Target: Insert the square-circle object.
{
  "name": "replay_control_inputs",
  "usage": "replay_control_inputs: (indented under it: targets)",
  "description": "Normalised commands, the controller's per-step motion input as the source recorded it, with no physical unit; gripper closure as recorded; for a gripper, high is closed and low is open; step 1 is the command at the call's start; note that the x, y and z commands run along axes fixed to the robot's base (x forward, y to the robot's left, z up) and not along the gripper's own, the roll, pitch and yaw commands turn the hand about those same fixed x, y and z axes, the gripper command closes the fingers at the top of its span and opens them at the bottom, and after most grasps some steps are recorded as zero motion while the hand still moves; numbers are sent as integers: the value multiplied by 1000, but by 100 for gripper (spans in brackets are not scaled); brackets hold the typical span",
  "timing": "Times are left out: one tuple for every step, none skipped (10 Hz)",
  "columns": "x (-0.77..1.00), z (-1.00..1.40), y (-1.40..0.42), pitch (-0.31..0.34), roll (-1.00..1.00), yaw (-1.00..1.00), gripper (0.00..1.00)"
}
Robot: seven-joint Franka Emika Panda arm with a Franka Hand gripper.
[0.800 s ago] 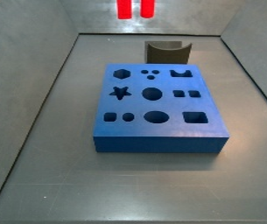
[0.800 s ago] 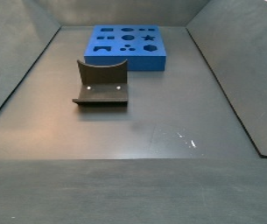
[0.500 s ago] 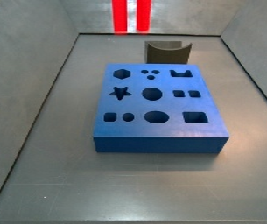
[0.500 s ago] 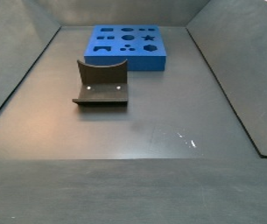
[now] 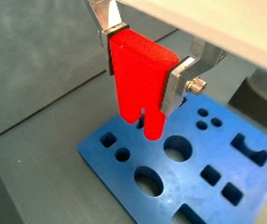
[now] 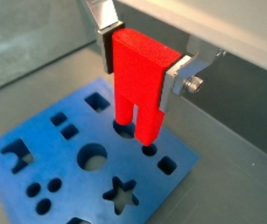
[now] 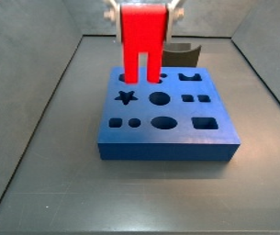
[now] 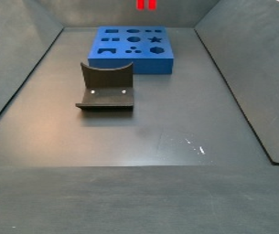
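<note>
My gripper (image 7: 142, 11) is shut on the square-circle object (image 7: 141, 41), a bright red piece with two long prongs pointing down. Its tips hang well above the blue board (image 7: 179, 138). In both wrist views the silver fingers (image 5: 182, 80) (image 6: 178, 77) clamp the red piece (image 5: 142, 79) (image 6: 138, 83) on its blocky upper body, over the board (image 5: 188, 188) (image 6: 53, 166). In a side view only the prong tips (image 8: 145, 5) show at the top edge, above the board (image 8: 132, 50).
The dark fixture (image 8: 105, 87) stands on the grey floor in front of the board in a side view, and behind the board (image 7: 176, 52) in the other. Sloping grey walls (image 7: 32, 110) enclose the floor on all sides.
The gripper has come down with the red piece. Earlier only the prong ends showed at the top edge of a side view; now the prongs are lower but still well above the board.
</note>
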Motion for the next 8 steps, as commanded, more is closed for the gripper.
replay_control_inputs:
  targets:
    - [0, -1000, 31, 0, -9, 0, 100]
    - [-160, -954, 0, -3, -116, -6, 100]
    - [-100, -771, 0, -37, -186, 0, 100]
    - [-60, -729, -26, -69, -191, -29, 100]
    - [-11, -689, -94, -96, -166, -54, 100]
    - [0, -409, 0, -104, -106, 0, 100]
    - [0, -94, -43, -64, 0, 0, 100]
    - [-20, 0, -89, 0, 34, 23, 100]
